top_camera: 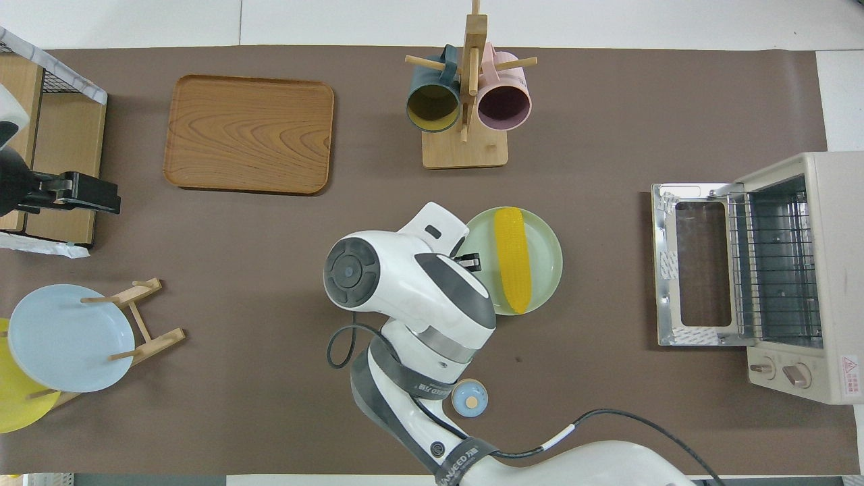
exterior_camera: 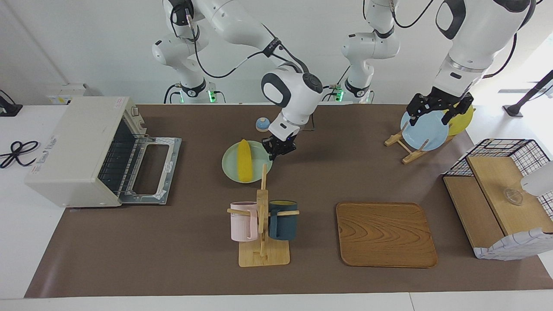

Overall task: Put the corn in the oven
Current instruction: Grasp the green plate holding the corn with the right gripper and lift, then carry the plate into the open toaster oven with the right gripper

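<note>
The corn [exterior_camera: 244,160] is a yellow cob lying on a pale green plate [exterior_camera: 229,167] in the middle of the table; it also shows in the overhead view [top_camera: 511,256], on the plate [top_camera: 548,256]. The oven [exterior_camera: 73,147] stands at the right arm's end of the table with its door [exterior_camera: 151,168] dropped open and the wire rack showing; it is also in the overhead view [top_camera: 827,270]. My right gripper [exterior_camera: 278,152] hangs open and empty just above the plate's edge beside the corn, apart from it [top_camera: 470,260]. My left gripper [exterior_camera: 434,114] waits open high up near the wire shelf.
A mug tree [exterior_camera: 262,216] with a pink and a dark blue mug stands farther from the robots than the plate. A wooden tray [exterior_camera: 384,233], a rack holding a blue plate [exterior_camera: 425,129], a small blue knob [exterior_camera: 262,124] and a wire shelf [exterior_camera: 497,194] are also there.
</note>
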Controlling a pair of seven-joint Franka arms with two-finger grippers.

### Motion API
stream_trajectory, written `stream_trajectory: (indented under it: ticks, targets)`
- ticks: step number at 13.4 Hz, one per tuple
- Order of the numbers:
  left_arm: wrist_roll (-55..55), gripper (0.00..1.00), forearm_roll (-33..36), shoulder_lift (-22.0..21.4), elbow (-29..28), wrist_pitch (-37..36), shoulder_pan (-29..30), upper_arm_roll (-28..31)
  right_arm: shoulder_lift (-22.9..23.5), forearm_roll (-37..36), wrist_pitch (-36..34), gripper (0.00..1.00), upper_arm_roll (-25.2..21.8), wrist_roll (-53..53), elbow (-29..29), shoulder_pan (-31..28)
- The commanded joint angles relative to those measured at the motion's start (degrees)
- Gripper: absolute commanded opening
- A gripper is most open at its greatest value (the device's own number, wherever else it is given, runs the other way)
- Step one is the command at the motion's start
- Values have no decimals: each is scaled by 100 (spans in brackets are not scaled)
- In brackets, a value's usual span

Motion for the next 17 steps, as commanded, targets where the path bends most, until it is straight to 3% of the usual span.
stream_trajectory:
  ticks: [1, 7, 12, 17]
  targets:
    - [-45, 100, -86, 7, 28, -19, 102, -53, -751, 1, -355, 0, 62, -936, -331, -596]
    - [-45, 100, -429, -2, 28, -19, 146, -18, -1904, 239, -392, 0, 62, -2438, -1641, -2088]
    - [25, 100, -412, -11, 2, -98, 138, -18, -1993, 371, -330, 0, 53, -3801, -1924, -3355]
    - [25, 100, -306, -2, 2, -81, 111, -18, -2169, 371, 20, 0, 45, -4251, -2467, -3848]
